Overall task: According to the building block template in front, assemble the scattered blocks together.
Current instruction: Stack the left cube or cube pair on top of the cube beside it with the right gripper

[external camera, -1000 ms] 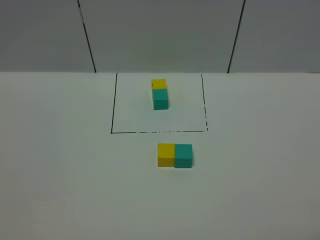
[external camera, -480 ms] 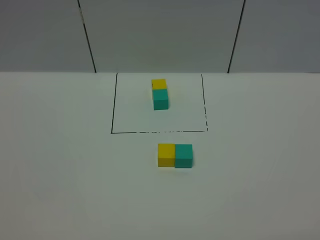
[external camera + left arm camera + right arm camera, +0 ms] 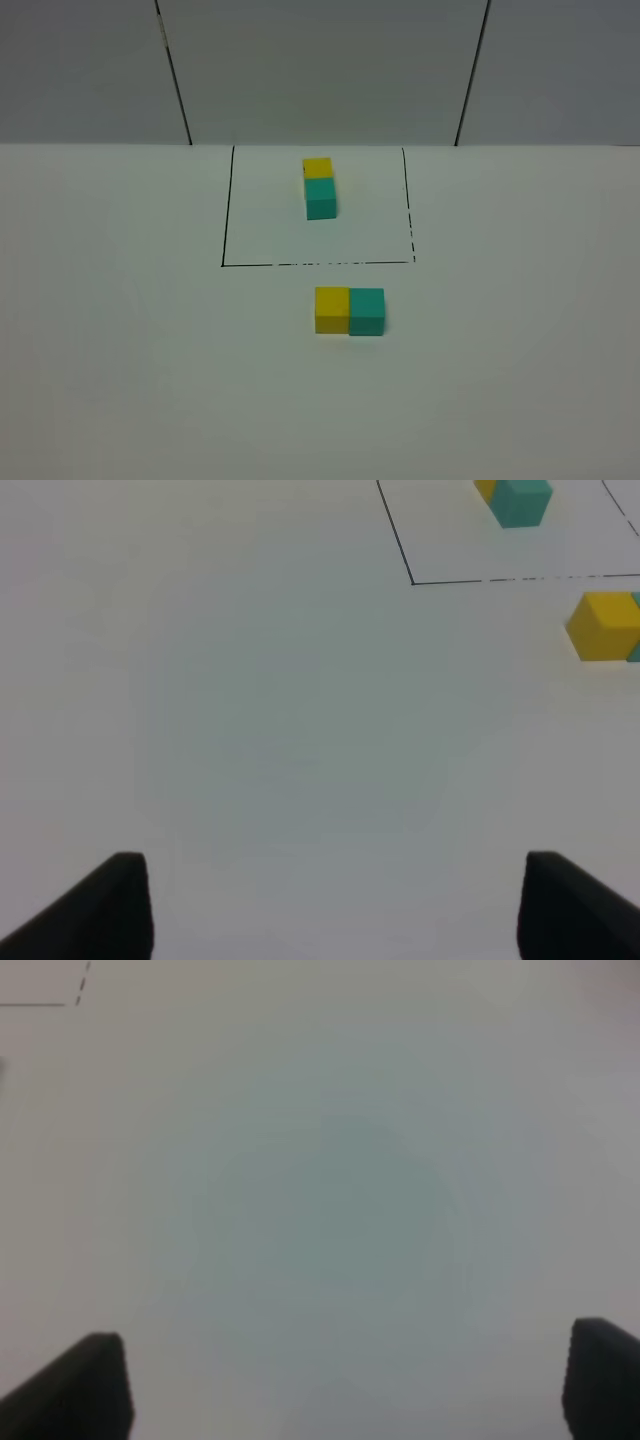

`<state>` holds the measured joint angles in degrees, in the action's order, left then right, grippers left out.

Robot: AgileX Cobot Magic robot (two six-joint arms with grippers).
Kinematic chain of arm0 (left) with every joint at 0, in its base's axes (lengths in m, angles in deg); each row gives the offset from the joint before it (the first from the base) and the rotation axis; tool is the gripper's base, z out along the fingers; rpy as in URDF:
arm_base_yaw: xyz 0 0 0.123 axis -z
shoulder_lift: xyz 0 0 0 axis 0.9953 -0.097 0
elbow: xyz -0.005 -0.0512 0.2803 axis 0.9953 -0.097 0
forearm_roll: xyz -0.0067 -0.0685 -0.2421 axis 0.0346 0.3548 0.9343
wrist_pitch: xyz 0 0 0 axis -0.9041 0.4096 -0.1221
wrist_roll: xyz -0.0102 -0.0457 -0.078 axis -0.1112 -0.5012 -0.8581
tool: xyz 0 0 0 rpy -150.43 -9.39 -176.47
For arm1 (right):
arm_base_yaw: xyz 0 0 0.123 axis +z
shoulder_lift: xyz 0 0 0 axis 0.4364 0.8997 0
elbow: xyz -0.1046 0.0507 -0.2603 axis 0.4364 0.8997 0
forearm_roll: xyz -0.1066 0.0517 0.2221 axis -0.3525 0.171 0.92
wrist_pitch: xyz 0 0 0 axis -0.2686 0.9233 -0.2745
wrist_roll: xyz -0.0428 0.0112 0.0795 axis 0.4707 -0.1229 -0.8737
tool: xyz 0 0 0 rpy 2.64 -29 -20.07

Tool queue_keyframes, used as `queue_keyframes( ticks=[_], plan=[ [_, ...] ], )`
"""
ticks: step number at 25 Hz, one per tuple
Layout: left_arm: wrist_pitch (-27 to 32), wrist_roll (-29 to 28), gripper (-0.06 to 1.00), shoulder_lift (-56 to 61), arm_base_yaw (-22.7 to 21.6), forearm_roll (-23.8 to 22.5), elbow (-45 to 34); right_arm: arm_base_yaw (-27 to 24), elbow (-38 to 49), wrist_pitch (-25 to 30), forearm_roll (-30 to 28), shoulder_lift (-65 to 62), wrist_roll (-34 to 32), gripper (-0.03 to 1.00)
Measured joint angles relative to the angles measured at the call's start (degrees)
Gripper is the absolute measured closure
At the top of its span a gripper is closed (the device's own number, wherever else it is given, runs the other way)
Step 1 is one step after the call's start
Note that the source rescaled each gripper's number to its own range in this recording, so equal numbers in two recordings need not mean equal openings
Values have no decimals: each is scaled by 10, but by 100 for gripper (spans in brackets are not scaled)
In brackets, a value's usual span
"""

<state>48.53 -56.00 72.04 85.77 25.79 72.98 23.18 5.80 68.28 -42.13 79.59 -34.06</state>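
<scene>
The template, a yellow cube point(image 3: 318, 168) joined to a teal cube point(image 3: 321, 197), stands inside the black drawn rectangle point(image 3: 228, 215) at the back of the white table. In front of the rectangle the loose yellow cube point(image 3: 332, 309) and loose teal cube point(image 3: 367, 311) sit side by side, touching, yellow on the left. Neither arm shows in the exterior high view. My left gripper point(image 3: 335, 905) is open and empty over bare table; the loose yellow cube point(image 3: 605, 626) and the template's teal cube point(image 3: 520, 502) show far off in its view. My right gripper point(image 3: 350, 1385) is open and empty over bare table.
The white table point(image 3: 140, 350) meets a grey panelled wall point(image 3: 320, 70) at the back. A corner of the drawn rectangle point(image 3: 70, 1002) shows in the right wrist view.
</scene>
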Motion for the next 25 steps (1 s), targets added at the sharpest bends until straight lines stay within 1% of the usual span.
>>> queue_keyframes(
  ticks=[2,11,21,25],
  plan=[
    [0,0,7,0,0,0,0,8,0,-3,-1,0,0,19],
    [0,1,7,0,0,0,0,8,4,-6,-3,-28,0,19],
    [0,1,7,0,0,0,0,8,4,-6,-6,-28,-1,19],
    [0,1,7,0,0,0,0,8,-4,-8,-7,-14,-14,19]
  ],
)
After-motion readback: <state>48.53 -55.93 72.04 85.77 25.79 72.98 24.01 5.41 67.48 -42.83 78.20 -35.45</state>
